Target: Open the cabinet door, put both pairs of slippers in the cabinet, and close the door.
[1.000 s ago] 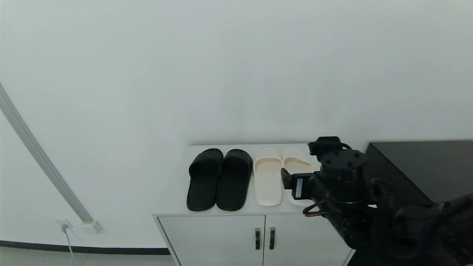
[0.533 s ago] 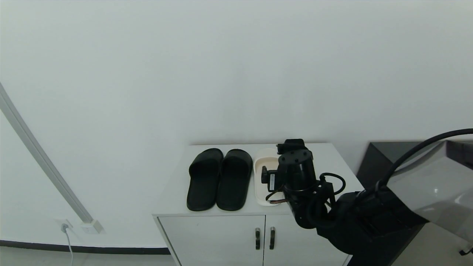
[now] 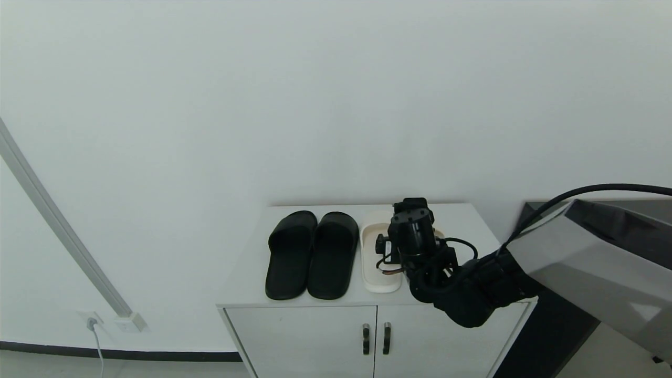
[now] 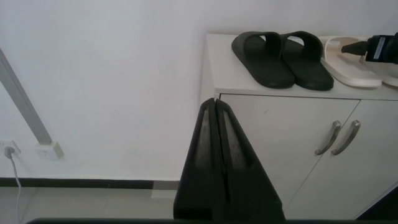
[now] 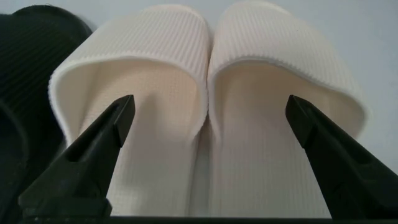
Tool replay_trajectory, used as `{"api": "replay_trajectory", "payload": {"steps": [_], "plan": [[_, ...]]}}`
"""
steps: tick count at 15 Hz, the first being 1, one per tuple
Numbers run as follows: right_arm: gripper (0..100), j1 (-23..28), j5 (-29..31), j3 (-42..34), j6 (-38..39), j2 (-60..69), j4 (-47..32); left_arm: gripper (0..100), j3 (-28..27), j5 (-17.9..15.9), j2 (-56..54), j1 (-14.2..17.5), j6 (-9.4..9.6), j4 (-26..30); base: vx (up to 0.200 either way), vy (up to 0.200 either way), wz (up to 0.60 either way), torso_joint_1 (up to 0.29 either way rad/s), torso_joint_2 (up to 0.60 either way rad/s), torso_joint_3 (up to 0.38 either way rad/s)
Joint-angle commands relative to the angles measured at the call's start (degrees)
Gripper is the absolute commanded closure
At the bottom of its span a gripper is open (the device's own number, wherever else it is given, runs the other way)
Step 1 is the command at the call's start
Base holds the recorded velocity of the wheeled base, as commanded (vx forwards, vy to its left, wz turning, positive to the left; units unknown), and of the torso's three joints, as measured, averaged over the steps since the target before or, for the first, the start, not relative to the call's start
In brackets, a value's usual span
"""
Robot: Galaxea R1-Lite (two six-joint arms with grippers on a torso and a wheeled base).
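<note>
Two pairs of slippers sit side by side on the cabinet top (image 3: 247,283): black pair (image 3: 312,254) left, white pair (image 3: 379,262) right. Both doors (image 3: 304,341) are shut, handles (image 3: 366,338) meeting at centre. Over the white pair, the right gripper (image 5: 209,102) is spread wide, fingers (image 5: 93,155) flanking the straps. By the cabinet's left front corner, the left gripper (image 4: 216,102) is pressed together.

Two black slippers (image 3: 290,254), two cream slippers (image 3: 375,275), one white cabinet (image 3: 245,295), two doors (image 3: 304,338), two handles (image 3: 366,338)
</note>
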State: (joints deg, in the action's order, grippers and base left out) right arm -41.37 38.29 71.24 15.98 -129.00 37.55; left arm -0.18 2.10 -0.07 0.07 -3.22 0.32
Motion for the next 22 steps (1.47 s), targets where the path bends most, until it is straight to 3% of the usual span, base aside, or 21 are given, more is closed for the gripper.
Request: {"api": "replay_trajectory", "payload": {"steps": [1,6,7,14,16,20,22], "plan": [[0,0.68,0.03,1.80,0.01,-1.87,-0.02,100,0.01,0.01,0.07,0.01,-0.03,-0.05,0.000,0.000,0.00,0.000,0.00,0.000],[0,2.09,-1.03,6.54,0.01,-5.21,-0.11,100,0.01,0.01,0.07,0.01,-0.03,0.03,0.000,0.000,0.00,0.000,0.00,0.000],[100,2.18,-1.64,7.24,0.01,-5.47,-0.19,100,0.01,0.01,0.07,0.01,-0.03,0.03,0.000,0.000,0.00,0.000,0.00,0.000],[100,2.70,-2.08,9.18,-0.43,-5.82,-0.63,100,0.01,0.01,0.07,0.01,-0.12,-0.05,0.000,0.000,0.00,0.000,0.00,0.000],[100,2.70,-2.08,6.01,-2.10,-1.08,-0.55,100,0.01,0.01,0.07,0.01,-1.09,-0.05,0.000,0.000,0.00,0.000,0.00,0.000],[100,2.26,-3.05,-3.04,-5.00,11.32,-0.55,100,0.09,0.10,0.07,0.01,-1.09,-0.14,0.000,0.000,0.00,0.000,0.00,0.000],[100,0.33,-9.02,-12.36,-6.23,20.19,-0.55,100,0.09,0.01,0.07,0.01,-1.09,-0.14,0.000,0.000,0.00,0.000,0.00,0.000]]}}
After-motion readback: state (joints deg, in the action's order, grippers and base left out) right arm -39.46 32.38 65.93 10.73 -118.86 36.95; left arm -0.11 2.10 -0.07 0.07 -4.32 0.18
